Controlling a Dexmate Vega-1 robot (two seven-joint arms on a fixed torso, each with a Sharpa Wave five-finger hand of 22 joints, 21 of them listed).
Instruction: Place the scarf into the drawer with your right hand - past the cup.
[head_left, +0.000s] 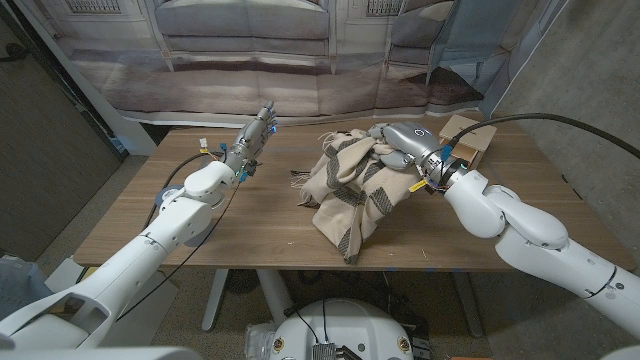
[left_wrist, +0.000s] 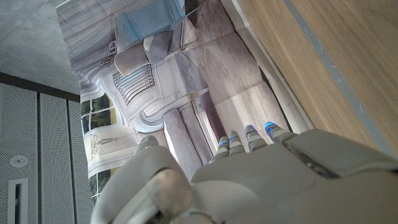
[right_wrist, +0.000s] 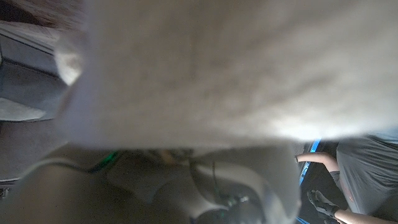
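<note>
Beige scarf (head_left: 348, 185) under right hand (head_left: 398, 143), possibly hiding drawer (head_left: 470, 138).

**Table, backdrop and bystander**

A wooden table (head_left: 250, 235) on white legs is seen in the head view. Behind it a printed backdrop (head_left: 300, 50) of a pale sofa and panelled wall is hung, and the same print (left_wrist: 155, 93) is shown turned in the left wrist view. A grey perforated panel (left_wrist: 37, 155) is visible beside it. A person's arm (right_wrist: 320, 163) and grey clothing are glimpsed in the right wrist view.
</note>
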